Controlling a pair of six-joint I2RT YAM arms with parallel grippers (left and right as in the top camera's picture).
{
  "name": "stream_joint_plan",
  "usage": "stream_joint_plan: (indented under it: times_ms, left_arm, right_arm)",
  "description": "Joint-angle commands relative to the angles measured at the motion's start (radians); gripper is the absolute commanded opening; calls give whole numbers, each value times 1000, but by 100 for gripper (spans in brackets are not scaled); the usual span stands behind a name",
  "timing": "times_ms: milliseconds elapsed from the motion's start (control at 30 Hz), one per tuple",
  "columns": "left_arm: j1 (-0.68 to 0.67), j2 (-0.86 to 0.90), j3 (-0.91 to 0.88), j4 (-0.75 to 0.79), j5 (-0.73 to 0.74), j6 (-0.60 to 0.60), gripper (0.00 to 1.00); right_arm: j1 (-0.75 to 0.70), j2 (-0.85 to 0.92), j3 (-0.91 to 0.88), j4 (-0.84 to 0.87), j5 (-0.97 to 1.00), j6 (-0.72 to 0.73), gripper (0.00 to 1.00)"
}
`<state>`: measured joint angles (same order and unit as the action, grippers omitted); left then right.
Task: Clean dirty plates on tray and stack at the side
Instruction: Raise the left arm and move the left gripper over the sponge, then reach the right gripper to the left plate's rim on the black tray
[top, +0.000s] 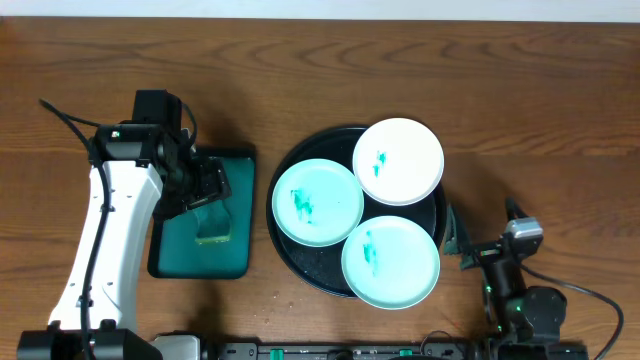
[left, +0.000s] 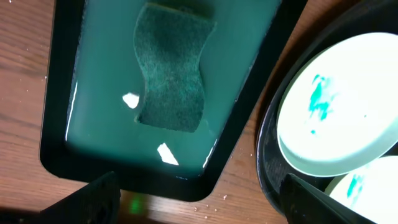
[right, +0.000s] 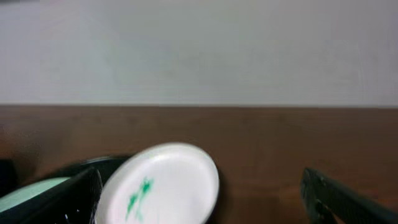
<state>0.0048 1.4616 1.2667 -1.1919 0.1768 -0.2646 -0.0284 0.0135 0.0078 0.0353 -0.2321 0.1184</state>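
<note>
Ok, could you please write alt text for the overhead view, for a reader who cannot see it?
Three pale plates with teal-green smears lie on a round black tray on a wooden table. To its left, the left hand hangs open over a sponge in a smaller green tray; the right hand sits open beside the black tray's right edge.

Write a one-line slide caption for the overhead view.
Three green-smeared plates fill the black tray; the open left gripper hovers above the teal tray and its sponge.
</note>
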Motion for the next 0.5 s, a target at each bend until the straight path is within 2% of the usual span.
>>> stream_joint_plan:
  times_ms: [0, 200, 467]
  left_arm:
    - [3, 2, 19, 5, -7, -2, 83]
    - [3, 2, 19, 27, -5, -2, 83]
    - [3, 2, 19, 27, -4, -3, 83]
  right_arm:
    - [8, 2, 28, -14, -96, 0, 99]
    - [8, 122, 212, -269, -125, -36, 99]
    - [8, 571, 682, -484, -177, -90, 99]
